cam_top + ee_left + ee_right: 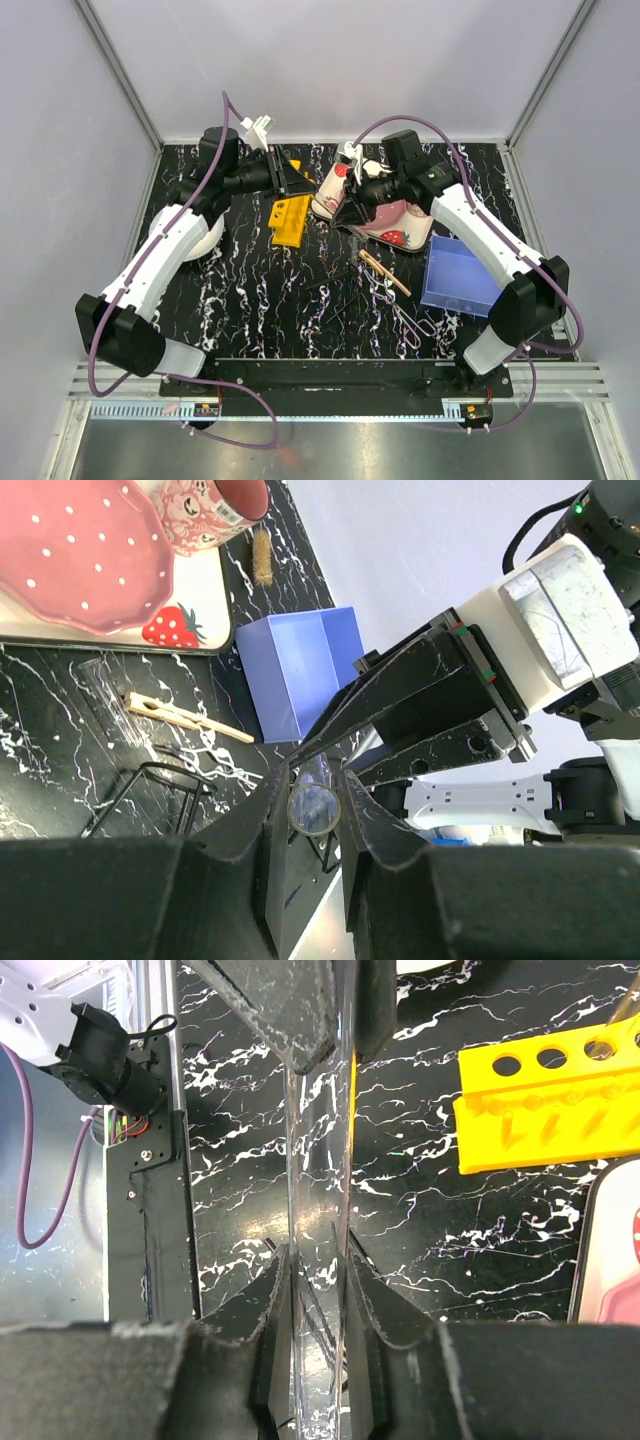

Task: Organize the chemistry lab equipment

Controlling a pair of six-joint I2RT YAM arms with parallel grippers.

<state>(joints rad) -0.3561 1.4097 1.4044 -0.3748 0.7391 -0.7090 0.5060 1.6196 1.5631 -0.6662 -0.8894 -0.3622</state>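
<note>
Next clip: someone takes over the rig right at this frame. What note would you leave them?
Left gripper: shut on a glass tube.
Right gripper: shut on the same tube, so both hold it above the table.
Yellow rack: near the left gripper; one hole may already hold a tube.
On the table: wooden clamp, forceps, black rods, loose tube.
Done: one tube lifted.
To do: probably release one side, seat the tube in the rack, then sort the rest.

The yellow holed plastic rack (288, 221) lies left of the strawberry-print tray (410, 233); the tan wooden clamp (385, 272) lies before it, and the blue plastic box (462, 273) to its right.
</note>
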